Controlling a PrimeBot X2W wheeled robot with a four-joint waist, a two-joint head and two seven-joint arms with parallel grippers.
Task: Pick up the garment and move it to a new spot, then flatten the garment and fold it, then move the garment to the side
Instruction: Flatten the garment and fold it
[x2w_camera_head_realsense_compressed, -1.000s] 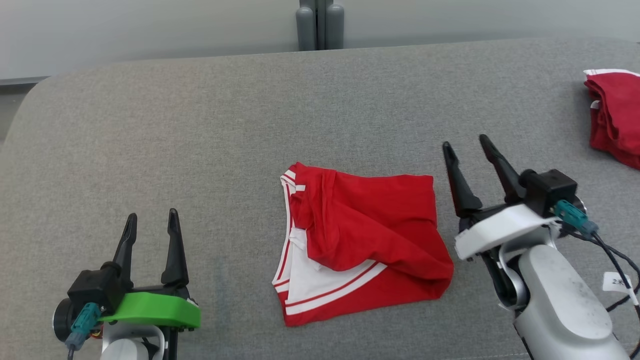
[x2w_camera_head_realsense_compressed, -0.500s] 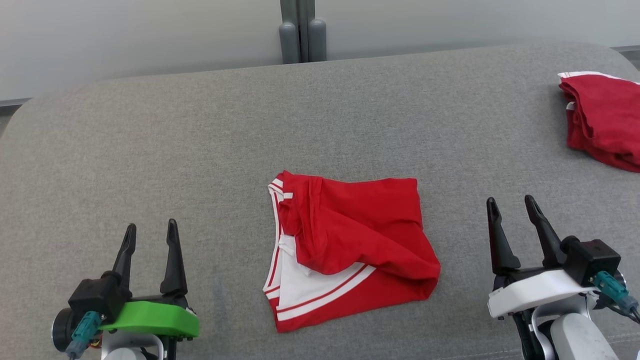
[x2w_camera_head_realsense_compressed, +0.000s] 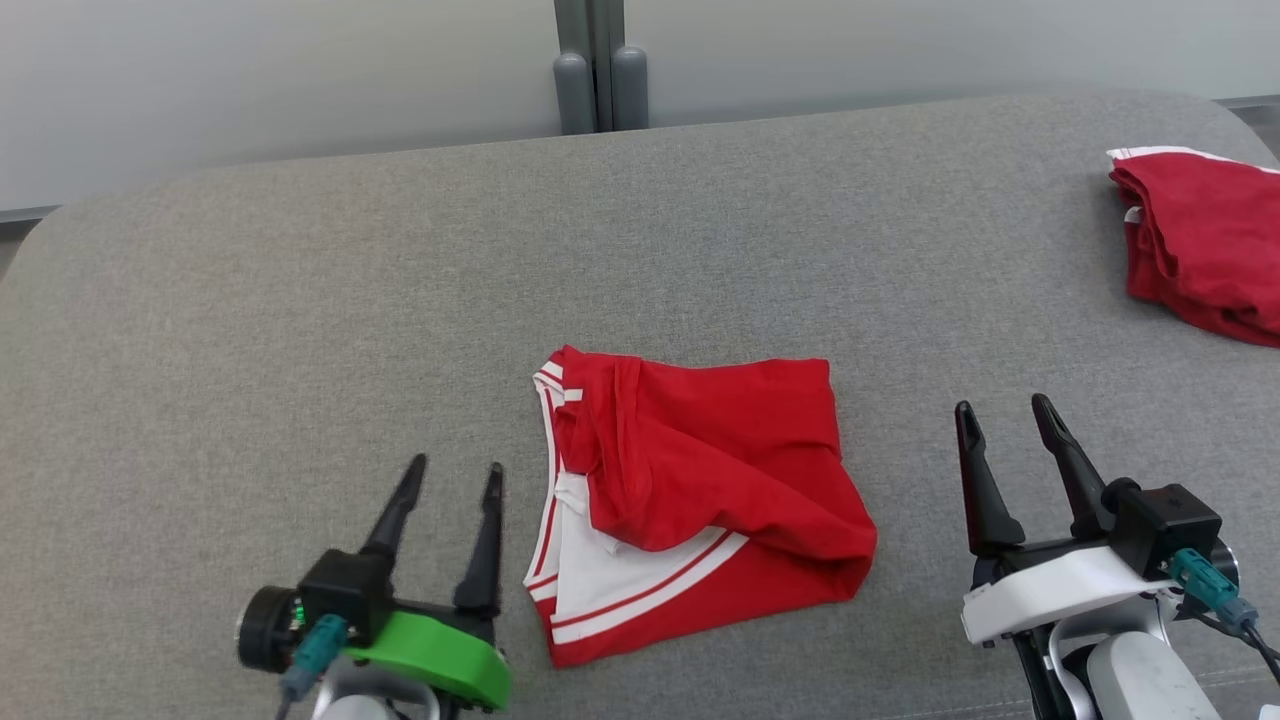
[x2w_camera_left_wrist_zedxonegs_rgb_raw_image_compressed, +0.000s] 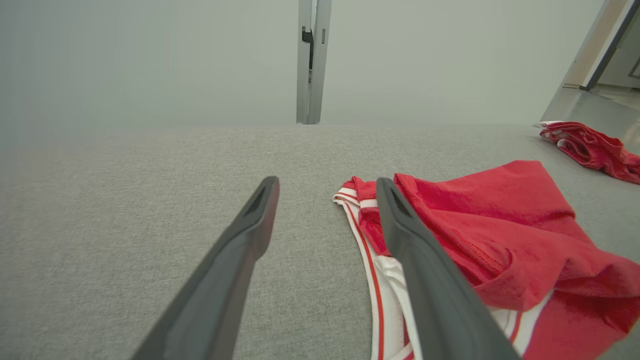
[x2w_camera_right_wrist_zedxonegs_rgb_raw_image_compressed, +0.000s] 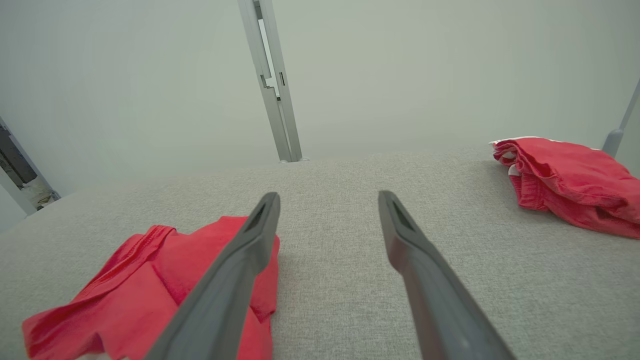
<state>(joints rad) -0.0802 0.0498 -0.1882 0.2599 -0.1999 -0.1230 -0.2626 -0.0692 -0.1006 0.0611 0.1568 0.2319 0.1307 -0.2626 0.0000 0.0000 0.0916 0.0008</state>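
The garment (x2w_camera_head_realsense_compressed: 700, 500) lies crumpled near the middle of the grey padded surface (x2w_camera_head_realsense_compressed: 300, 300), closer to the near side than to the far edge. It is red, with a white panel and red-and-white striped bands along its left edge and near-left corner. Its far edge runs fairly straight. Its right side slopes out to a rounded fold at the near-right corner.

The left gripper (x2w_camera_head_realsense_compressed: 456, 464) has its two dark fingers apart with nothing between them. Its right finger stands just beside the striped left edge. In the left wrist view that finger crosses in front of the hem, and I cannot tell whether it touches the cloth. The right gripper (x2w_camera_head_realsense_compressed: 1001, 404) is also spread wide and empty, set off from the garment's right edge with a strip of bare grey between them.

There is open room on most sides — a wide bare stretch to the left of the garment, and another beyond it up to the surface's far edge, which curves down at both far corners. A second red garment (x2w_camera_head_realsense_compressed: 1200, 250) lies bunched near the far-right corner, well apart from the first, cut off by the picture's right border. A grey post (x2w_camera_head_realsense_compressed: 600, 70) rises behind the far edge.
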